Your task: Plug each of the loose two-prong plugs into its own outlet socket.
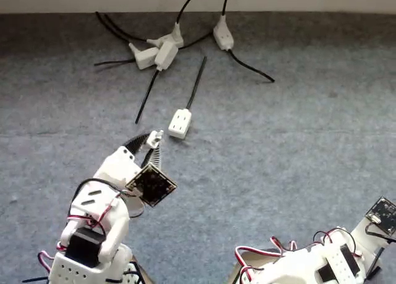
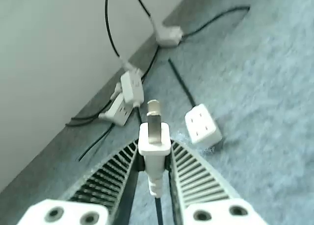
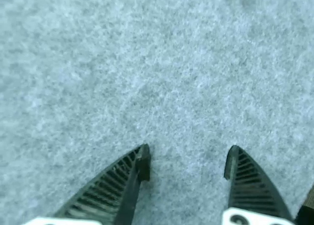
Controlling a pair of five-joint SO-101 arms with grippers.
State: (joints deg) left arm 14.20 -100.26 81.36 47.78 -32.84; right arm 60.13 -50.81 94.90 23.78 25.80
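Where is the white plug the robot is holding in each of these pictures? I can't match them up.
High view: the plug is left of centre, in the left hand, just short of the socket block.
Left wrist view: the plug is clamped between the ribbed fingers, prongs pointing up and tilted toward the camera.
Right wrist view: aimed elsewhere, at grey carpet under the open right hand.
Shared landmark: the socket block, close beside the plug in the first two.
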